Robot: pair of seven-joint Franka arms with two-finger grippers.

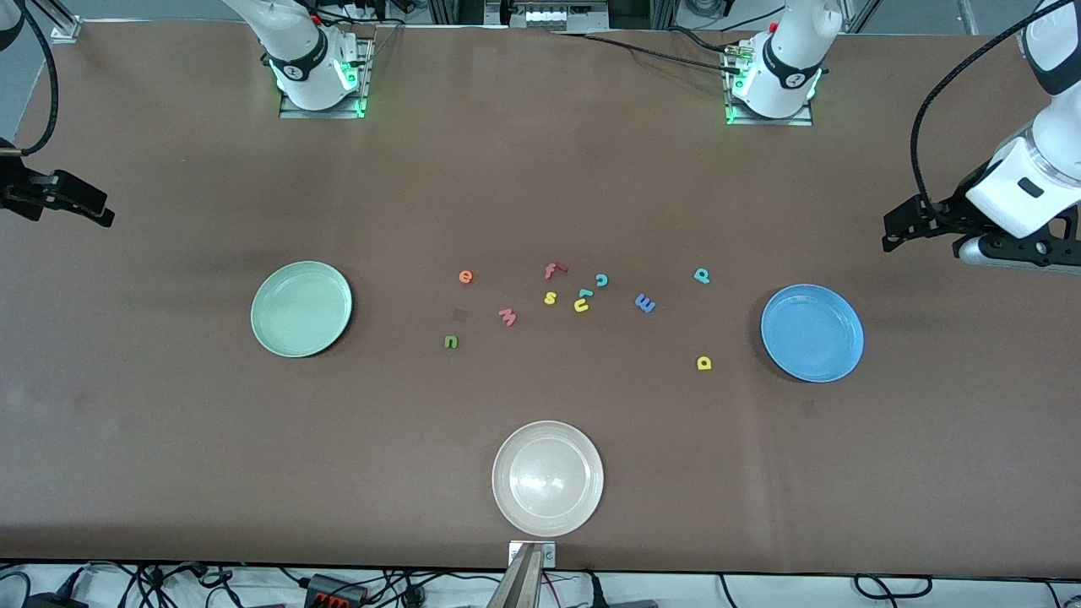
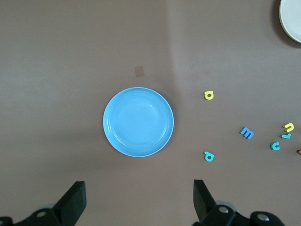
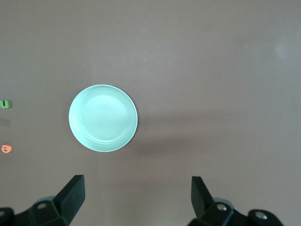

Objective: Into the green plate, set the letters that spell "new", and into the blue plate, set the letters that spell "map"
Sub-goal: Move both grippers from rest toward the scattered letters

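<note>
I'm watching both arms hang high at the table's two ends, nothing picked yet. My left gripper (image 2: 136,202) hovers near the blue plate (image 1: 812,332), fingers spread wide and empty; my right gripper (image 3: 136,200) sits up by the green plate (image 1: 301,308), jaws equally wide, holding nothing.

Taking the front view as a clock face: green plate at nine o'clock, blue plate at three, and a beige plate (image 1: 547,478) at six, which I must ignore. The letters lie loose around the centre. For "new": the green n (image 1: 451,341), the orange e (image 1: 465,276) and the pink w (image 1: 507,317), all toward the green plate. For "map": the blue m (image 1: 644,303), the teal stemmed letter (image 1: 702,275) and the yellow stemmed letter (image 1: 703,363), toward the blue plate.

The risk I see is the middle cluster: the red f (image 1: 552,270), yellow s (image 1: 550,297), yellow u (image 1: 581,306), teal c (image 1: 601,280) and a second small teal letter sit close together, and colours repeat, so a grab by colour could lift a decoy. These pieces are tiny and flat; wide jaws could nudge one away or pinch two.

Count: three plates, eleven letters, six wanted, five decoys.
</note>
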